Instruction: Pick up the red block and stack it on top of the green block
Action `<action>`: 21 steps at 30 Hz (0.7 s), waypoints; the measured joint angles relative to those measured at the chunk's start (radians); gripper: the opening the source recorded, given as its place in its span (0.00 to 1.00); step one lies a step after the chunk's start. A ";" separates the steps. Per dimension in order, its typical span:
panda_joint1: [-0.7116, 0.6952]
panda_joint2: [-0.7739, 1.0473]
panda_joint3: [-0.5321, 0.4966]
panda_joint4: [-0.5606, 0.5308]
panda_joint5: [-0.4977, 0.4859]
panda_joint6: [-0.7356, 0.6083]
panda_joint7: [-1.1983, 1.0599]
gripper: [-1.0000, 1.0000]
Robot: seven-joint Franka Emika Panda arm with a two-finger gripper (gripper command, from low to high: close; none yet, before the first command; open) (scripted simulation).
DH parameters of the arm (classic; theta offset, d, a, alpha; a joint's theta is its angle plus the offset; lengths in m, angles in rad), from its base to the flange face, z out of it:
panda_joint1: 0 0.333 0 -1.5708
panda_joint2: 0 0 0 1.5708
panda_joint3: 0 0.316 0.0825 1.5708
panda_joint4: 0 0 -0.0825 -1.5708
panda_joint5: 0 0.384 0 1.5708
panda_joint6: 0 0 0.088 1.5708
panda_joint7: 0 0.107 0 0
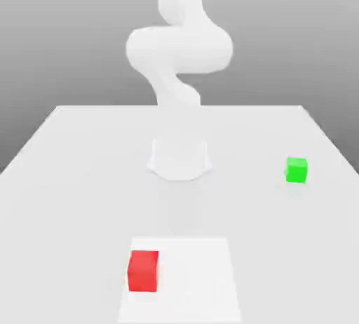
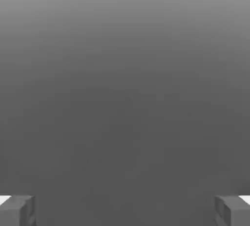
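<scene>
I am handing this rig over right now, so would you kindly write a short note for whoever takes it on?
Hand: open, fingers spread wide with nothing between them, seen in the hand view against plain grey background.

Red block: resting on the table, near the front, on a lighter square patch, towards the exterior view's left.

Green block: also on the table, farther back and towards the exterior view's right, well apart from the red block.

Done: nothing yet; neither block is gripped or stacked.

Left: bring the hand down to the red block, grasp it, lift it, set it on the green block, release.
</scene>
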 joint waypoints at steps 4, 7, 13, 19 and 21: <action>-0.002 0.151 -0.023 -0.062 0.003 0.076 -0.023 0.50; -0.004 0.260 -0.039 -0.106 0.006 0.131 -0.040 0.50; -0.012 0.477 -0.067 -0.195 0.015 0.242 -0.076 0.50; -0.033 0.695 -0.086 -0.284 0.024 0.352 -0.112 0.50; -0.041 0.767 -0.089 -0.311 0.025 0.390 -0.123 0.50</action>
